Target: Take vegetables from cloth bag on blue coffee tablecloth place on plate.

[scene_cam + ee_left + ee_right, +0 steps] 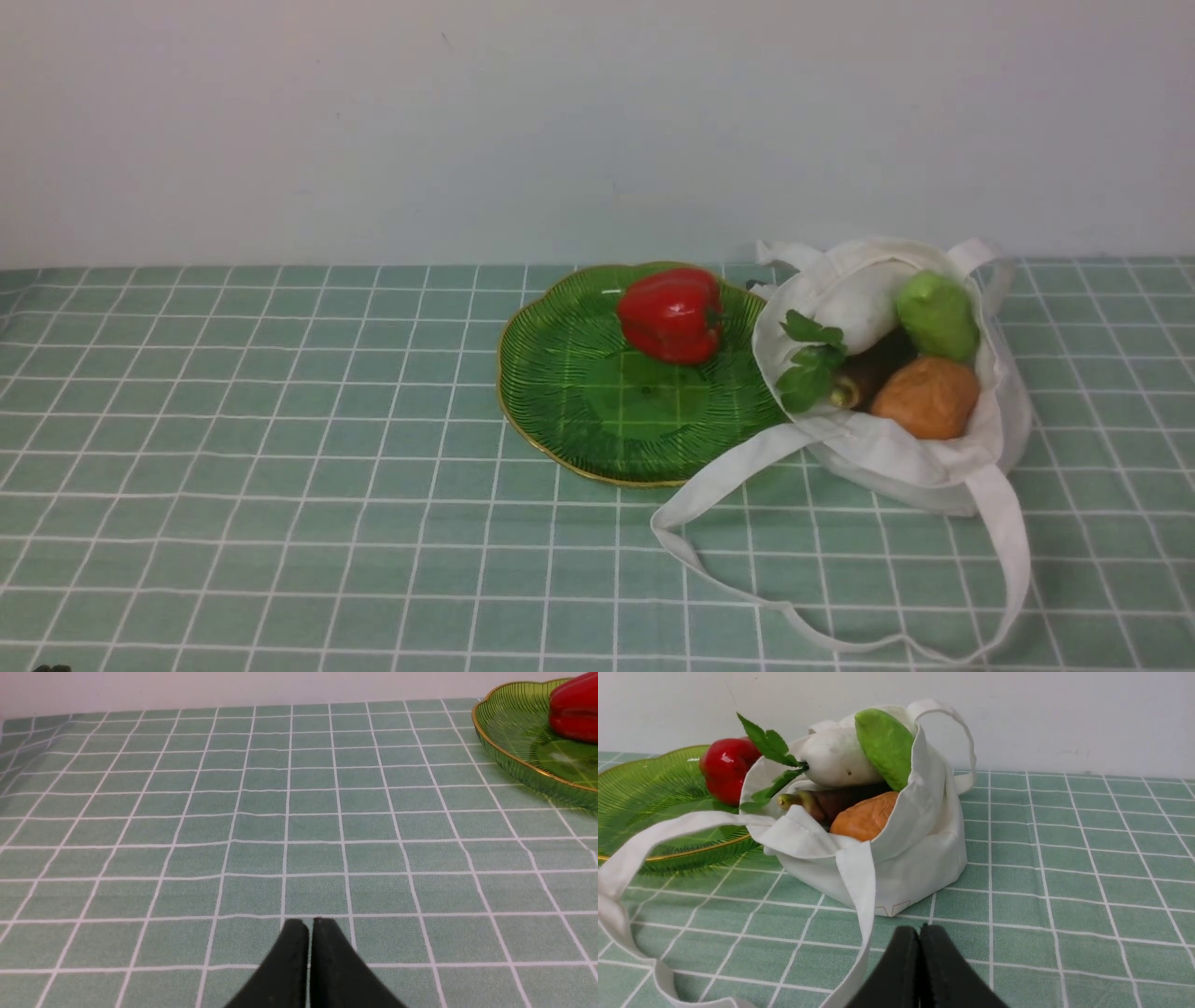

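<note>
Idling, right gripper (920, 933) pinched closed, empty | cloth bag (896, 858) just beyond it, on the right, mouth up | potato (864, 819) nearest | plate (560, 411) left of bag | left gripper (308, 928) closed, farther off.

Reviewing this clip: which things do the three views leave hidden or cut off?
- Dark vegetable in the cloth bag: mostly buried under the white radish and potato; type unclear.
- Bag's lower contents: hidden by fabric, all views.
- Plate and red bell pepper: cut off by the left wrist view's edge.
- Both arms: absent from the front view; only the shut left gripper and right gripper tips show.
</note>
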Tool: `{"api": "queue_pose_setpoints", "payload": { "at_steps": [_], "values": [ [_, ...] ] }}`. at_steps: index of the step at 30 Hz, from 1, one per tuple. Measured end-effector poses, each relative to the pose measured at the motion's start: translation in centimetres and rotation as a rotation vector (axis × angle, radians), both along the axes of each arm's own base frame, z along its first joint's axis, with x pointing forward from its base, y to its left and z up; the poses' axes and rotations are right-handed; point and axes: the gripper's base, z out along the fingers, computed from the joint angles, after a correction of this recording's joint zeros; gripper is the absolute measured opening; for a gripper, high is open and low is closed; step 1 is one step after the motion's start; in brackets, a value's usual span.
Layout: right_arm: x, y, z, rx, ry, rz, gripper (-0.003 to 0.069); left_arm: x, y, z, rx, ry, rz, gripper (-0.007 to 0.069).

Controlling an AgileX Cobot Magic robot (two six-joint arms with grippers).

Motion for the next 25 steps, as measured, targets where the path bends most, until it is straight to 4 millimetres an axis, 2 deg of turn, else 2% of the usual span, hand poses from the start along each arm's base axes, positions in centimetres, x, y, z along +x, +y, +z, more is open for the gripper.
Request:
{"api": "queue_pose_setpoints", "payload": {
  "at_steps": [25],
  "values": [
    [0.00, 0.00, 0.00, 0.012, 0.001, -0.002, -0.0014, 0.00, 0.00, 0.00, 0.000, 0.000, 0.000, -0.0008]
  ]
}}
